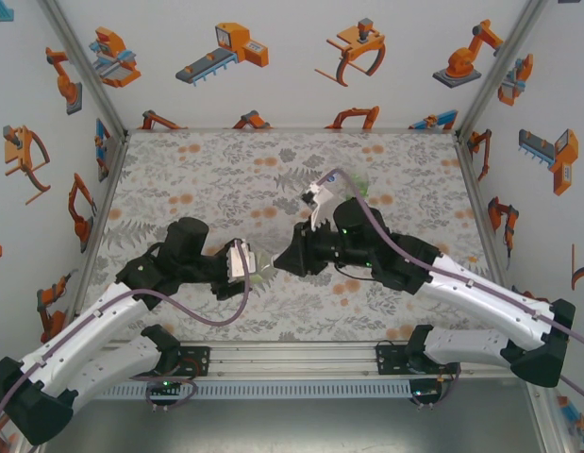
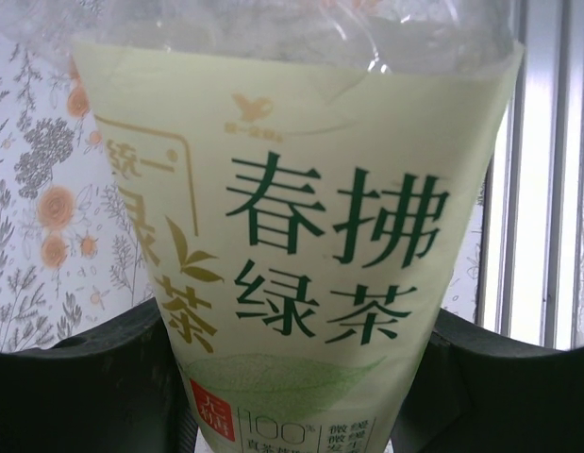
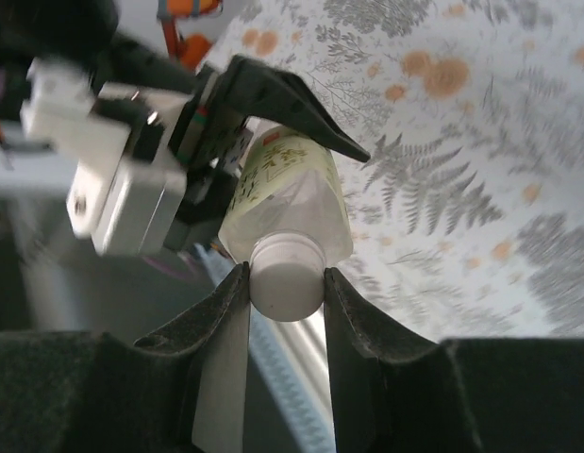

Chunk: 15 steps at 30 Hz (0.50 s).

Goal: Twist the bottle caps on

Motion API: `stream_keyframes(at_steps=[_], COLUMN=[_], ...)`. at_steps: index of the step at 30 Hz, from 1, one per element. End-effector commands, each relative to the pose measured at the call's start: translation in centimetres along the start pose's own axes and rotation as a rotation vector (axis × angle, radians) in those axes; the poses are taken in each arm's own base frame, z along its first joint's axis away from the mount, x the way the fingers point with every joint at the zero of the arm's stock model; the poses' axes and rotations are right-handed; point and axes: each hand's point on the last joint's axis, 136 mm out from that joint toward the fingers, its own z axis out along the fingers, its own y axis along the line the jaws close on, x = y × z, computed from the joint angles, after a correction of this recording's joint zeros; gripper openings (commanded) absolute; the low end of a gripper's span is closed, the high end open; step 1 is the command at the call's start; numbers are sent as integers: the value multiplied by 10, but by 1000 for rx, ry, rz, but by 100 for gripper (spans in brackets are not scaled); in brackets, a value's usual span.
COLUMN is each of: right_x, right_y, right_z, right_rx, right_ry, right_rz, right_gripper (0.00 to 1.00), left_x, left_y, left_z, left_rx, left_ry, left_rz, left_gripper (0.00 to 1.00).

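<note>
Gripped tight by left claw (image 2: 292, 377) round the labelled middle: a clear bottle (image 2: 301, 236) w/ green print, lying sideways over the flowered counter (image 1: 225, 170), approx. centre. Pinched between the fingers of right claw (image 3: 284, 278) (pressed on it from both sides): a white cap (image 3: 287, 283), sitting at the bottle's neck end.

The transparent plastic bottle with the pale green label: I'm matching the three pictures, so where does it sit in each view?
Top external: the transparent plastic bottle with the pale green label is just below and left of centre.
Left wrist: in the middle, with the label facing the camera.
Right wrist: left of centre, with its round white cap between the right fingers.
Shared landmark: the grey-fern tablecloth with orange flowers.
</note>
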Motion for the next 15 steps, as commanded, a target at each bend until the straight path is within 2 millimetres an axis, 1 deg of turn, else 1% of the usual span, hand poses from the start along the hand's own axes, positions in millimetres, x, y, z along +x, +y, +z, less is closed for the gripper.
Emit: stream_keyframes(at_steps=[1, 3, 9, 12, 14, 15], right_x=[-15, -14, -21, -25, -31, -34], right_y=[-28, -32, -21, -15, -8, -3], right_z=[7, 8, 18, 17, 12, 9], right_rx=[106, 115, 80, 64, 42, 25], right_ry=[-138, -148, -140, -134, -139, -138], right_rz=[524, 619, 598, 514, 419, 363], right_gripper=[0, 0, 1, 14, 26, 31], left_x=[-21, -21, -20, -20, -20, -20], left_y=[0, 1, 1, 2, 2, 1], left_z=[-7, -7, -5, -5, -5, -5], left_rx=[-3, -8, -4, -7, -7, -6], left_ry=[-71, -68, -64, -62, -62, -62], left_rz=[50, 50, 47, 47, 47, 47], left_gripper=[0, 0, 0, 0, 0, 0])
